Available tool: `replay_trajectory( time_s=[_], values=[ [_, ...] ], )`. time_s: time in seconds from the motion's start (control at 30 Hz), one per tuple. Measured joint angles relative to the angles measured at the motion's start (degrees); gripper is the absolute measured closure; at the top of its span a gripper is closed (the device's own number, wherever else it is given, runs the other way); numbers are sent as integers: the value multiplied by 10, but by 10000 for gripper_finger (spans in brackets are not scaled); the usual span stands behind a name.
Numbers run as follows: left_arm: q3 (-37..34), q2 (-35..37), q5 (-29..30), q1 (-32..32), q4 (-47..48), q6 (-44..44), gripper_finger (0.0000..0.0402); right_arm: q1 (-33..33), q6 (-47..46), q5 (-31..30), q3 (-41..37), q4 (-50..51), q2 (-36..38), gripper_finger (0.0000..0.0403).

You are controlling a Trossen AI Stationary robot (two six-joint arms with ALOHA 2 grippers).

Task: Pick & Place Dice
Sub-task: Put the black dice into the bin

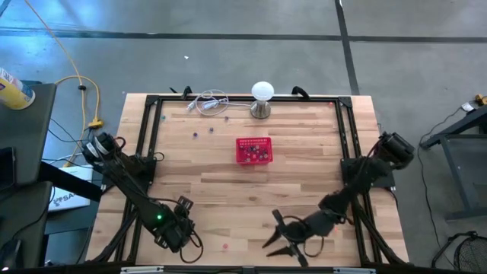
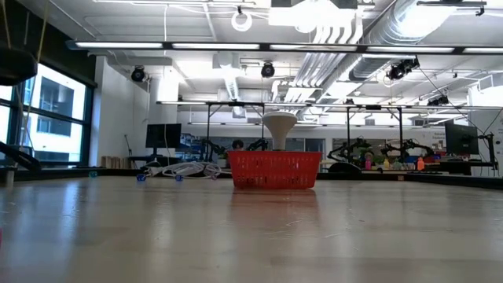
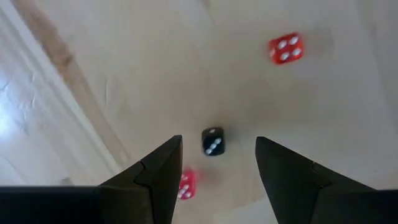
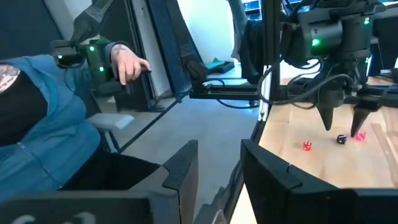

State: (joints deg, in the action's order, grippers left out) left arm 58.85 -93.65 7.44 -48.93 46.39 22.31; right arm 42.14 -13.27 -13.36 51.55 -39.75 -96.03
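Observation:
Tiny dice lie on the wooden table. In the left wrist view a black die (image 3: 212,141) lies between my left gripper's open fingers (image 3: 217,168), a red die (image 3: 285,48) farther off and a pink-red die (image 3: 186,183) beside one finger. My left gripper (image 4: 343,126) points down over the black die (image 4: 341,139) near the table's near-left corner (image 1: 185,230), without touching it. The red mesh basket (image 1: 253,151), with dice in it, stands mid-table. My right gripper (image 1: 272,230) is open near the near edge, holding nothing.
A white cone-shaped lamp (image 1: 262,99) and a coiled white cable (image 1: 209,102) sit at the far edge behind the basket (image 2: 275,169). Loose dice (image 1: 195,137) lie left of the basket, one (image 1: 225,246) by the near edge. A person's hand (image 4: 127,62) shows beyond the table's left side.

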Motion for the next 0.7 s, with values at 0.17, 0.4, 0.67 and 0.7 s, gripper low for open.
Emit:
replay_trajectory(
  time_s=[0.17,0.4,0.67,0.7],
  values=[
    [0,-3,1,-3,-16,-18,207,33,-3,-61,0,-5,0,293],
    [0,-7,-26,-3,-8,-20,207,46,-59,-67,0,-10,0,293],
    [0,-8,-23,-3,-11,-26,207,47,-47,-77,0,-10,0,293],
    [0,-8,-19,-3,-11,-27,207,47,-46,-77,0,-9,0,293]
  ],
)
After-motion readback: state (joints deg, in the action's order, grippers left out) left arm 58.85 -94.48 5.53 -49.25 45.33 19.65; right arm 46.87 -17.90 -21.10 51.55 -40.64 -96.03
